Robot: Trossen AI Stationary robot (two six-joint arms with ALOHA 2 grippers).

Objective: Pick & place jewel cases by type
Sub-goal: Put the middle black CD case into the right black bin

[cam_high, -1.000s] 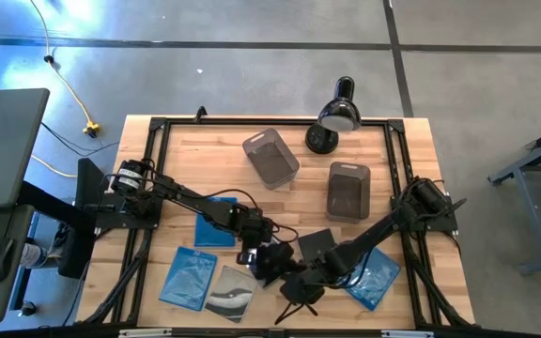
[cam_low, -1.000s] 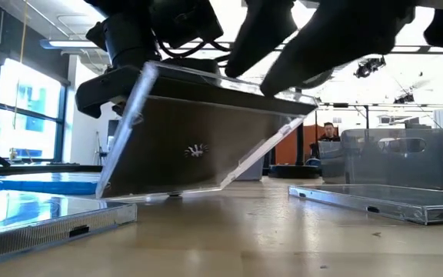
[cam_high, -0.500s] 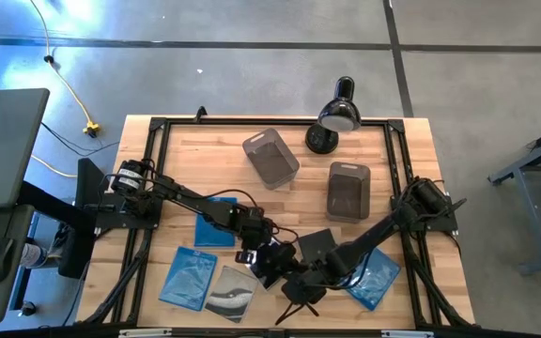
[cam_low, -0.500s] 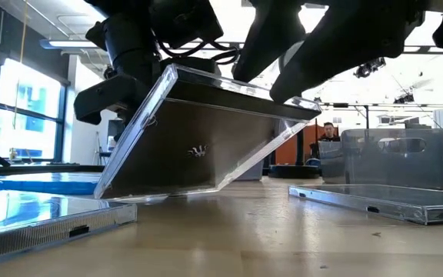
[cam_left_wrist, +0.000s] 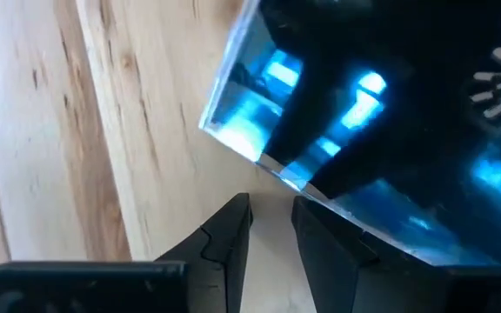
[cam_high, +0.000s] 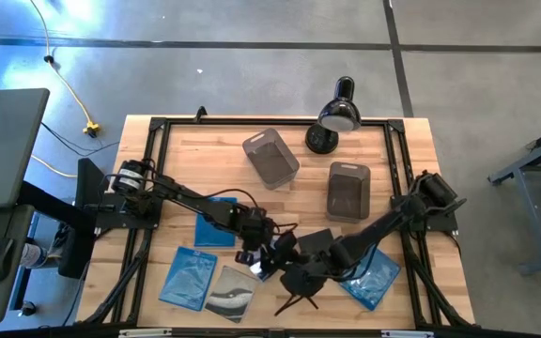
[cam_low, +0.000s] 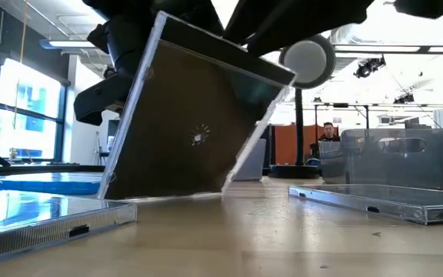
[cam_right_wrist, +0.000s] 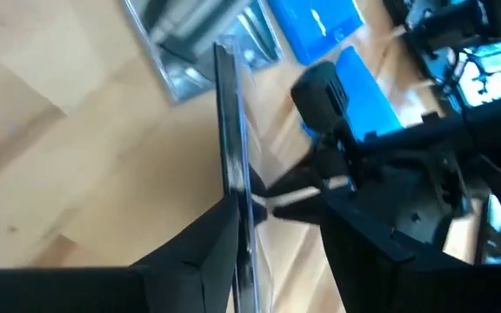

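A dark jewel case (cam_low: 194,131) stands steeply tilted near the table's front middle, its lower edge (cam_low: 168,195) on the wood. My right gripper (cam_right_wrist: 277,213) is open around its raised edge and shows in the high view (cam_high: 287,268). My left gripper (cam_left_wrist: 272,204) is open just short of the case's corner (cam_left_wrist: 290,178), with nothing between its fingers. Another dark case (cam_high: 317,241) lies flat beside them. Three blue cases (cam_high: 216,222) (cam_high: 188,275) (cam_high: 371,272) and a grey one with a black-and-white cover (cam_high: 229,292) also lie flat. My right gripper has the dark case's raised edge (cam_right_wrist: 237,187) between its two fingers, the case seen edge-on against one finger (cam_right_wrist: 207,239). The fingers slant down from the table's right side. The case is steeply tilted, with its opposite edge on the table. Whether my left gripper touches the case's corner, I cannot tell.
Two smoky grey tubs (cam_high: 270,158) (cam_high: 348,191) stand at the table's far middle. Behind them is a black lamp (cam_high: 336,115). A black frame (cam_high: 148,178) runs round the table's edges. Bare wood (cam_high: 195,160) lies at the far left.
My right gripper has risen and gone a little toward the far edge, taking the dark case's upper edge with it. The case now stands much steeper, while its lower edge has stayed on the table.
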